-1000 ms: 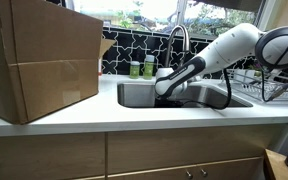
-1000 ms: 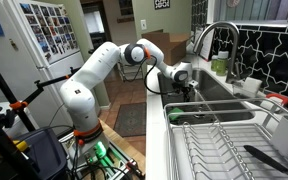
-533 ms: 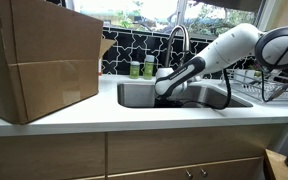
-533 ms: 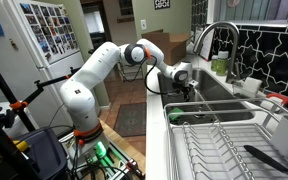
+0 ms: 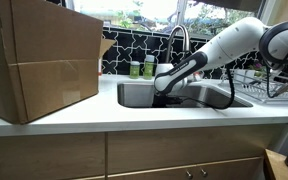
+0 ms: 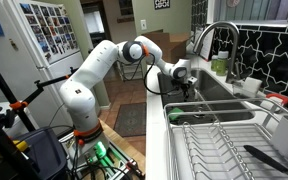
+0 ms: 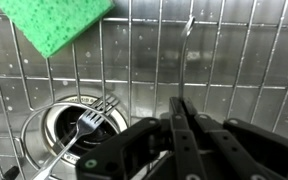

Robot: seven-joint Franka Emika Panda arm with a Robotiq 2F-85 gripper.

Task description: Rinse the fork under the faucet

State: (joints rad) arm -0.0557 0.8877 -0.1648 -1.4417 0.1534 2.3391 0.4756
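Note:
In the wrist view a metal fork lies on the sink floor with its tines over the round drain and its handle running toward the lower left. My gripper is shut with its fingers pressed together, to the right of the fork and apart from it, with a thin metal utensil held between them. In both exterior views the gripper reaches down into the sink. The silver gooseneck faucet arches over the basin behind the arm. No water is seen running.
A green sponge lies on the sink floor at the upper left. Two small green bottles stand behind the sink. A large cardboard box sits on the counter beside it. A dish rack flanks the other side.
The arm and gripper have risen slightly in the sink. The gripper has stayed down inside the sink.

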